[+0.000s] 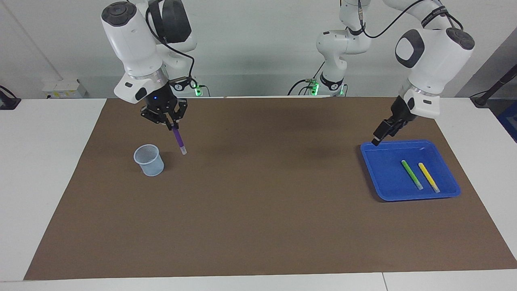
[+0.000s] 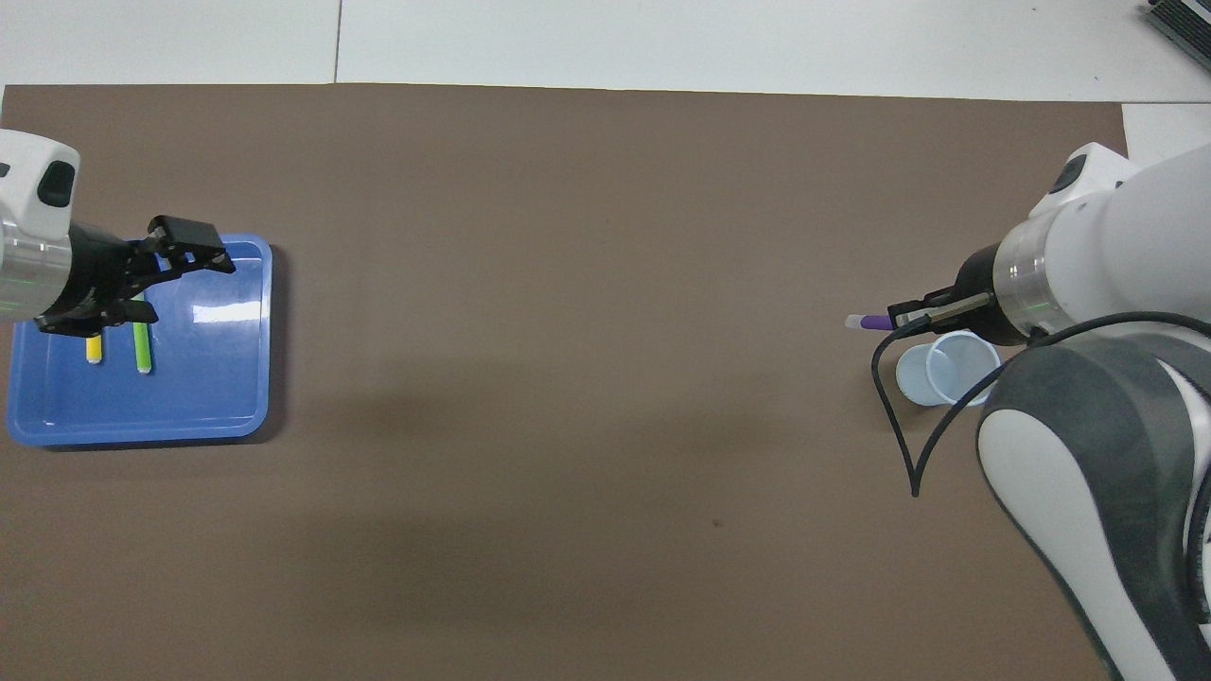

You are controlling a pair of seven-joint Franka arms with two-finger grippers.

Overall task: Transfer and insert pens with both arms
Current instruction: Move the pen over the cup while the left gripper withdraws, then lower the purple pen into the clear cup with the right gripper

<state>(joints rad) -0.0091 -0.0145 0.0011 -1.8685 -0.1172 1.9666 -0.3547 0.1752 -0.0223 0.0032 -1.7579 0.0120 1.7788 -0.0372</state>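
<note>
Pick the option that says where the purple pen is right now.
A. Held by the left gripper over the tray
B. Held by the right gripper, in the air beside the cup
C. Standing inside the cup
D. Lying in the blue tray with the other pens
B: the right gripper is shut on the purple pen, which hangs pale end down beside the cup, not yet in it; only the green pen and yellow pen lie in the blue tray.

White table [image 1: 48, 169] carries brown mat [image 1: 266, 218], cup [image 1: 149, 160], blue tray [image 1: 383, 178].
</note>
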